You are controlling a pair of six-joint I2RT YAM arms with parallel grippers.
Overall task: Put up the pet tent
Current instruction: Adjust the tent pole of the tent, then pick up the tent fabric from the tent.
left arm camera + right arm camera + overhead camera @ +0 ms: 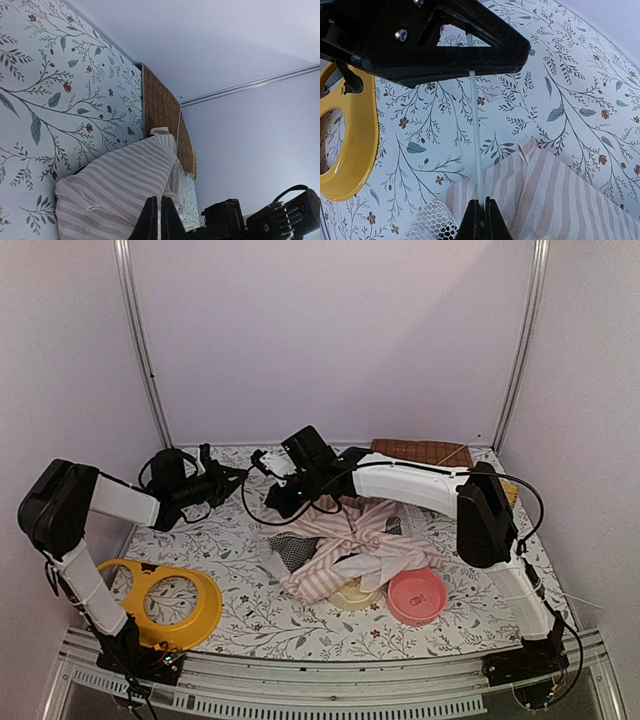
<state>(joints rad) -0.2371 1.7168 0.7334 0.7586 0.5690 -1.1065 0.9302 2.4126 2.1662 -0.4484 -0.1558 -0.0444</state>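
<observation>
The pet tent (350,540) lies collapsed mid-table, pink-and-white striped fabric with white mesh (430,225). It also shows in the left wrist view (120,195) and the right wrist view (560,195). My right gripper (481,217) is shut on a thin clear pole (475,125) just above the fabric. The pole runs up into the left gripper's black fingers (485,47). My left gripper (160,220) is shut with a thin pale strip between its tips, over the striped fabric. In the top view the left gripper (238,476) and right gripper (262,458) sit close together, far-left of the tent.
A brown quilted mat (420,452) lies at the far edge, also in the left wrist view (160,110). A pink bowl (415,595) and a cream bowl (355,595) sit at the tent's near side. A yellow two-hole bowl stand (165,600) lies near left.
</observation>
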